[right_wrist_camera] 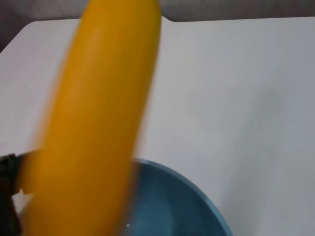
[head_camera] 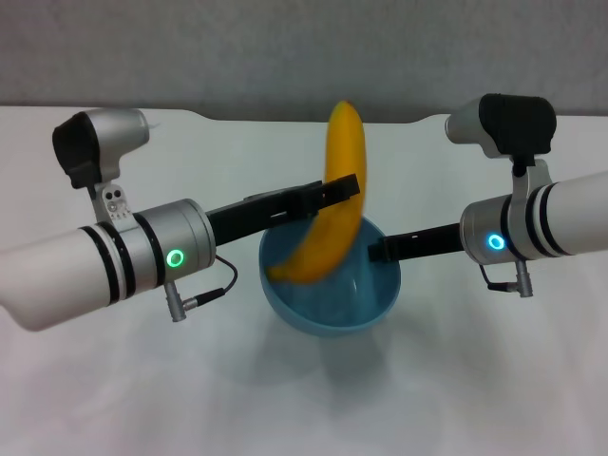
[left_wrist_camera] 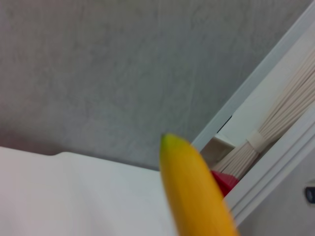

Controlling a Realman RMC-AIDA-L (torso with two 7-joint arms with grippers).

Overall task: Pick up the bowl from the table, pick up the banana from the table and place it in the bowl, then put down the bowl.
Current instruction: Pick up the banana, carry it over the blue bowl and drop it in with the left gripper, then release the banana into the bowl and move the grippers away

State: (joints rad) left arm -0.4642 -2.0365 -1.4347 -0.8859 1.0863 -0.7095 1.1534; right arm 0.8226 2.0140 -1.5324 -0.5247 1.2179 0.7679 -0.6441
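Observation:
The light-blue bowl [head_camera: 332, 309] hangs a little above the white table [head_camera: 475, 380], with its shadow below it. My right gripper [head_camera: 378, 251] is shut on the bowl's right rim. My left gripper [head_camera: 340, 188] is opening at the middle of the yellow-orange banana [head_camera: 342, 142]. The banana stands almost upright, its lower end down inside the bowl and blurred. Its greenish tip shows in the left wrist view [left_wrist_camera: 197, 191]. In the right wrist view the banana [right_wrist_camera: 98, 123] stands over the bowl [right_wrist_camera: 172, 201].
A grey wall runs behind the table's far edge, which has a shallow cutout [head_camera: 285, 116]. Bare tabletop lies all around the bowl. The left wrist view shows a red object [left_wrist_camera: 224, 181] and a white frame beyond the table.

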